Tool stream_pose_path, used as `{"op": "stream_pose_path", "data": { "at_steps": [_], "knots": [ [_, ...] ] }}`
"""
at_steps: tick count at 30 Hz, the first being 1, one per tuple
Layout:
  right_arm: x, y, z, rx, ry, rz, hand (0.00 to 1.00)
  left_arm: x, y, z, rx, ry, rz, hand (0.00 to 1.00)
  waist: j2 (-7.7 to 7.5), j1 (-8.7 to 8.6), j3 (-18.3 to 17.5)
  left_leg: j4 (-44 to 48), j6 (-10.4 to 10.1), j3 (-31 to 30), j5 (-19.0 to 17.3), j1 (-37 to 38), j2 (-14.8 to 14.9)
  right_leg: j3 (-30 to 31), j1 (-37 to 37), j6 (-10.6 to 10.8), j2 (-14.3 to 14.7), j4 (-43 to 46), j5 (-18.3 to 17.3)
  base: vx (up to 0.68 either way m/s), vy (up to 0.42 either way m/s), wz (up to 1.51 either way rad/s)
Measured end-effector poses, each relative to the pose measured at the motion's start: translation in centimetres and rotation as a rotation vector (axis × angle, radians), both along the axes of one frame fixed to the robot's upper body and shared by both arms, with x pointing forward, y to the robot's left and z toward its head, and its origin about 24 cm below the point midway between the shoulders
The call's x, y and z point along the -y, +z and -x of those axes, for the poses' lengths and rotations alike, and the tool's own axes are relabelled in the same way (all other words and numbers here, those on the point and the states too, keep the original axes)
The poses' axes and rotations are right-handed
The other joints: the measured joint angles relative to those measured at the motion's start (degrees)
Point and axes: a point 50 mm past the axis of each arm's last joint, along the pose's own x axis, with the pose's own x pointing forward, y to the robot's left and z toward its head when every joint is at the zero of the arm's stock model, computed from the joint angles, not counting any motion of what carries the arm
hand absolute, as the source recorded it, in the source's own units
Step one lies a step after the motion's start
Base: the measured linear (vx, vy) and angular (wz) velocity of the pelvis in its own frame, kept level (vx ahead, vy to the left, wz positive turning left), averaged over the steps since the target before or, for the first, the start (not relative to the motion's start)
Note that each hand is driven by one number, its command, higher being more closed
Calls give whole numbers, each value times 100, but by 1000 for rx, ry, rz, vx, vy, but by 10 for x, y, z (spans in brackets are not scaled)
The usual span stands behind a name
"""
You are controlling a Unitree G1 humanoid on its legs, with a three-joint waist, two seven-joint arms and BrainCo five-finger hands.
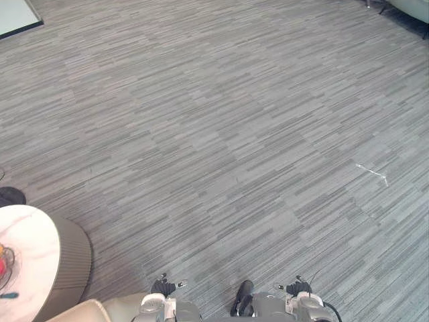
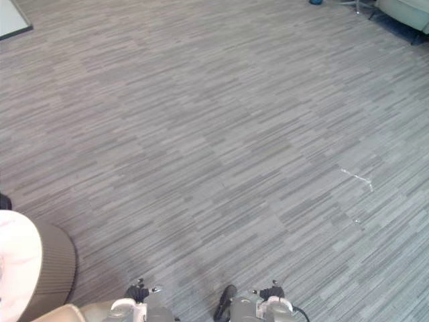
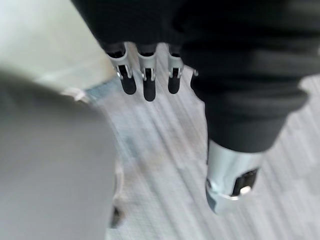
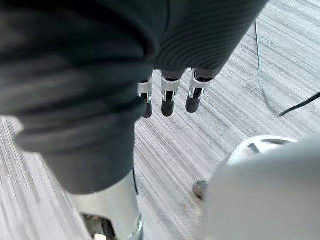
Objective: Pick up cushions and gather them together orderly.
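1. A pale beige cushion (image 1: 79, 312) is showing as a rounded corner at the bottom edge of the eye views, on the robot's left. It is lying low, just beside the base of the round table (image 1: 70, 261). Whether it is touching the table cannot be told.
2. The left hand (image 3: 148, 80) is hanging over the carpet (image 1: 221, 134). Its fingers are pointing straight out side by side, with the thumb standing apart from them. It is holding nothing.
3. The right hand (image 4: 168, 97) is hanging over the carpet in the same way. Its fingers are lying straight in a row, with the thumb set apart. It is holding nothing.
4. The round table is standing at the robot's near left. It is showing a white marbled top and a ribbed beige side.
5. A small red thing (image 1: 3, 263) and a small blue thing (image 1: 9, 295) are lying on the table top at the picture's edge. Both are cut off too much to identify.
6. The grey striped carpet is covering the whole floor ahead of the robot.
7. A thin white scrap (image 1: 373, 174) is lying on the carpet to the robot's right, well apart from the table.
8. A white panel (image 1: 15, 15) is lying at the far left corner, and a pale seat (image 2: 405, 10) is standing at the far right corner.
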Motion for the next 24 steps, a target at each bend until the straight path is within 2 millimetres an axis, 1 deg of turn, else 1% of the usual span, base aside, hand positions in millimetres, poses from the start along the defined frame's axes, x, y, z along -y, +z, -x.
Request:
{"op": "stream_pose_path", "data": {
  "at_steps": [1, 2, 3, 4, 5, 6, 7, 8, 9, 11, 12, 13, 14, 15, 16, 17, 18, 19, 20, 21, 22, 23, 24],
  "knots": [
    [0, 1, -2, 6, -9, -1, 0, 1, 1, -2, 10, 0, 2, 0, -5, 26, 24, -195, 53, -123, -114, -179, -197, 252, 72, 15, -13, -7, -29, 162, 92, -114],
    [-1, 1, -2, 8, -16, -4, 0, 3, 2, -3, 19, 0, 6, 0, -4, 78, 22, -594, 33, -327, -119, -343, -414, 496, 99, 59, -49, -1, -54, 255, 195, -150],
    [-2, 1, -4, 15, -18, -5, 0, 5, 3, -6, 34, 3, 11, 0, 11, 151, 16, -1283, -19, -663, -74, -535, -656, 848, 109, 144, -60, 18, -104, 174, 153, -144],
    [-3, 1, -4, 16, -20, -6, 0, 5, 4, -6, 37, 4, 11, 0, 27, 171, 13, -1668, -93, -863, 12, -585, -716, 981, 98, 204, -50, 16, -138, 274, 256, -167],
    [-4, 1, -1, 20, -28, -4, 0, 6, 4, -7, 40, 9, 15, 0, 58, 202, 1, -2267, -280, -1184, 504, -602, -742, 1312, 122, 357, 8, 34, -226, 302, 219, -159],
    [-6, 0, 3, 11, -34, -8, 0, 4, 3, -4, 31, 20, 11, 0, -9, 245, -142, -2378, -92, -1087, 599, -466, -861, 1620, 159, 462, -18, 2, -248, 302, 219, -137],
    [-7, -2, 6, 5, -42, -15, 0, 2, 3, -4, 27, 20, 6, 0, -89, 213, -208, -2424, -32, -1017, 521, -459, -904, 1703, 147, 527, -84, 9, -248, 444, 193, -94],
    [-9, -4, 12, -6, -73, -32, 0, 0, 4, -5, 30, 21, 1, 0, -254, 199, -274, -2438, 28, -762, 363, -372, -966, 1827, 25, 722, -250, 251, -326, 450, 174, -74],
    [-10, -4, 15, -2, -103, -38, 0, -3, 4, -6, 34, 45, 1, 0, -327, 270, -297, -2441, 187, -467, 314, -214, -980, 1866, -181, 859, -395, 782, -448, 532, 207, -89],
    [-8, -3, 16, 6, -107, -34, 0, -6, 2, 1, 12, 59, -5, 0, -339, 274, -295, -2474, 372, -183, 180, 107, -1007, 1769, -450, 1103, -570, 1651, -516, 362, 133, -89],
    [-8, -2, 10, 21, -102, -35, 0, -7, 0, 6, -10, 57, -7, 0, -314, 210, -298, -2590, 439, -22, 80, 518, -1010, 1428, -750, 1443, -808, 2574, -373, 398, 114, -77],
    [-8, -1, 8, 28, -100, -36, 0, -6, -1, 6, -15, 51, -8, 0, -290, 197, -292, -2685, 443, -7, 55, 706, -1005, 1179, -838, 1453, -927, 2907, -354, 403, 91, -59],
    [-8, 0, 5, 36, -98, -37, 0, -6, -1, 6, -19, 41, -10, 0, -268, 171, -281, -2826, 446, 26, 52, 925, -982, 780, -936, 1353, -1089, 3256, -400, 400, 34, -40],
    [-7, 2, 0, 46, -94, -38, 0, -3, -1, 6, -19, 24, -10, 0, -181, 148, -238, -3122, 444, 144, 53, 1312, -875, 132, -1009, 1024, -1234, 3462, -567, 457, 17, -47],
    [-8, 2, -3, 51, -91, -40, 0, -2, -1, 5, -17, 17, -9, 0, -130, 136, -217, -3284, 442, 205, 55, 1514, -784, -188, -1105, 857, -1240, 3418, -657, 521, -14, -67],
    [-10, 4, -9, 63, -77, -47, 0, -4, -1, 5, -18, 18, -12, 0, -107, 115, -211, -3453, 440, 332, 56, 1728, -656, -495, -1343, 720, -1160, 3157, -705, 452, -65, -70],
    [-11, 5, -14, 75, -67, -47, 0, -6, -1, 6, -25, 17, -18, 0, -106, 72, -207, -3569, 434, 364, 59, 1842, -571, -613, -1657, 613, -1015, 2704, -611, 393, -85, -59],
    [-11, 7, -16, 82, -65, -46, 0, -7, -1, 6, -28, 14, -22, 0, -101, 33, -202, -3612, 432, 373, 60, 1890, -534, -639, -1798, 555, -930, 2465, -513, 428, -117, -42],
    [-9, 9, -21, 94, -62, -40, 0, -9, -2, 7, -38, -5, -34, 0, -110, -63, -178, -3753, 183, 415, 78, 2058, -466, -661, -2049, 458, -703, 1647, -60, 370, -108, -25],
    [-7, 8, -19, 90, -63, -37, 0, -9, -2, 8, -43, -16, -39, 0, -133, -72, -189, -3806, 119, 412, 71, 2145, -477, -642, -2077, 416, -610, 1283, 220, 628, -221, -20],
    [-6, 3, -6, 55, -73, -33, 0, -12, -3, 10, -50, -19, -48, 0, -351, -87, -199, -3835, -44, 300, 1, 2411, -626, -498, -2067, 27, -501, 429, 1227, 561, -214, -20],
    [3, 5, -5, 68, -102, -26, 0, -7, -4, 11, -57, -8, -35, 0, -210, -101, -179, -3727, -165, 176, -79, 2544, -502, -435, -2105, -203, -379, 729, 1289, 569, -208, -22],
    [6, 7, -9, 76, -97, -18, 0, -7, -4, 10, -52, -8, -34, 0, -120, -91, -195, -3577, -225, 138, -45, 2486, -395, -424, -2103, -260, -321, 772, 1218, 424, -169, -18]
  ]
}}
